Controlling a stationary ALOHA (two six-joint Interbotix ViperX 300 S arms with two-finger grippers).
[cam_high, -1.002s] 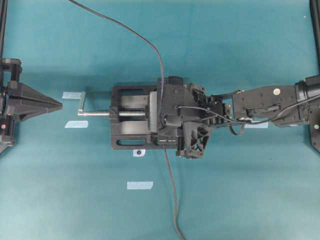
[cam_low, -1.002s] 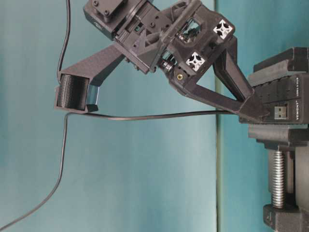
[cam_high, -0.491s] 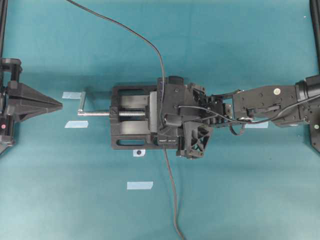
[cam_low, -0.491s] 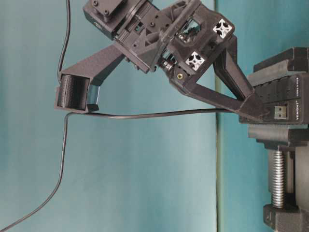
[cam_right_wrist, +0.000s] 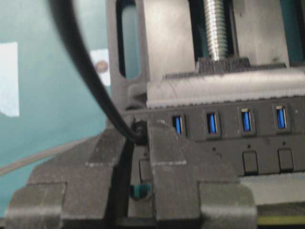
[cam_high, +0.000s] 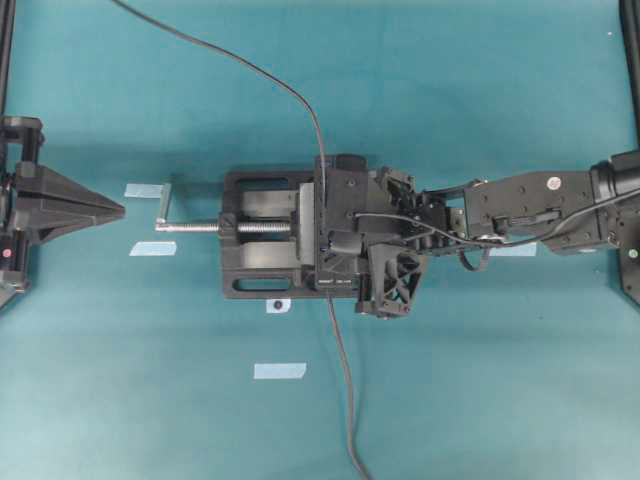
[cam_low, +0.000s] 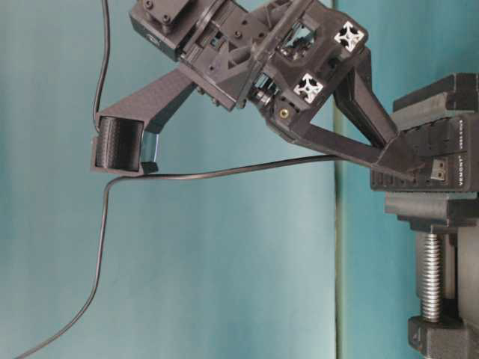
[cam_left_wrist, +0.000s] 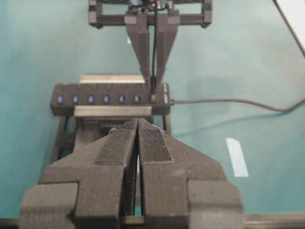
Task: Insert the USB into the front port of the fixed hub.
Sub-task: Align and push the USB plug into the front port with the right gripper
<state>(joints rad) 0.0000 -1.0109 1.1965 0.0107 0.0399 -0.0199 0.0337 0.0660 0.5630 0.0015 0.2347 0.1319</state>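
While in end effector (cam_right_wrist: 138, 157), USB (cam_right_wrist: 138, 132) at hub (cam_right_wrist: 228, 138)

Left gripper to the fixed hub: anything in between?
Overhead view: between the shut left gripper and the fixed hub lie two tape strips, then the vise with its screw handle.

The vise (cam_high: 262, 250) sits at the middle of the table (cam_high: 480, 380), its screw handle (cam_high: 165, 212) pointing toward my left gripper (cam_high: 118, 209), which rests well apart at the left edge. The fixed hub (cam_left_wrist: 109, 98) lies crosswise in the vise jaws. My right gripper (cam_right_wrist: 141, 136) is directly over the hub's end port, pinching the USB (cam_right_wrist: 138, 132) there. The USB's cable (cam_high: 345, 400) runs from that point toward the table's far edge and the hub's own cable toward its near edge. Tape strips (cam_high: 279, 371) lie left of and before the vise.
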